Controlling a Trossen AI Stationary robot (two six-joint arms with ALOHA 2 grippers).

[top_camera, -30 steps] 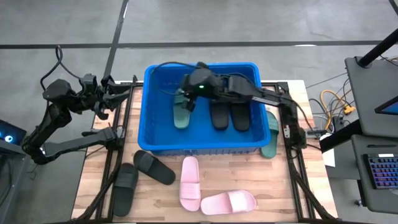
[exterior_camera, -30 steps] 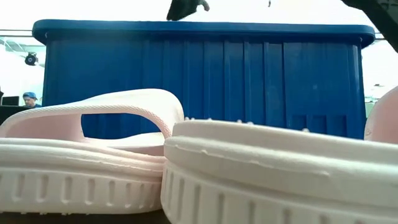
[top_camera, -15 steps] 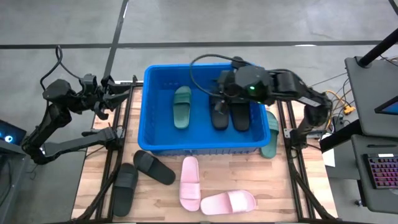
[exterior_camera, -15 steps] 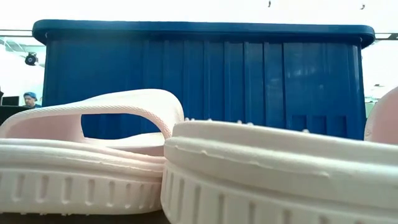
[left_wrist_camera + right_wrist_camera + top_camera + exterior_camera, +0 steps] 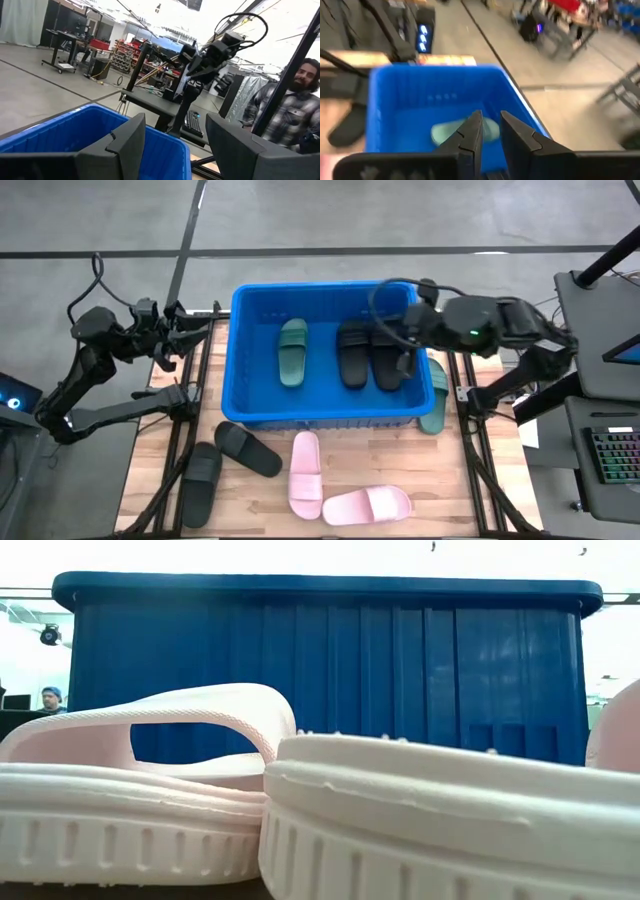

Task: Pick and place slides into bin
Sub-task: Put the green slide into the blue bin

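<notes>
1. Hanging over the right rim of the bin (image 5: 238, 360), the right gripper (image 5: 403, 337) holds nothing; its fingers (image 5: 472, 131) stand narrow, with a small gap.
2. Inside the bin lie one green slide (image 5: 292, 352) and two black slides (image 5: 369, 353).
3. On the table lie another green slide (image 5: 436, 395), two black ones (image 5: 228, 459) and two pink slides (image 5: 337, 488).
4. Left gripper (image 5: 196, 332) waits left of the bin, fingers (image 5: 131, 140) apart and empty.

Left gripper (image 5: 172, 145) open, right gripper (image 5: 490, 131) empty
</notes>
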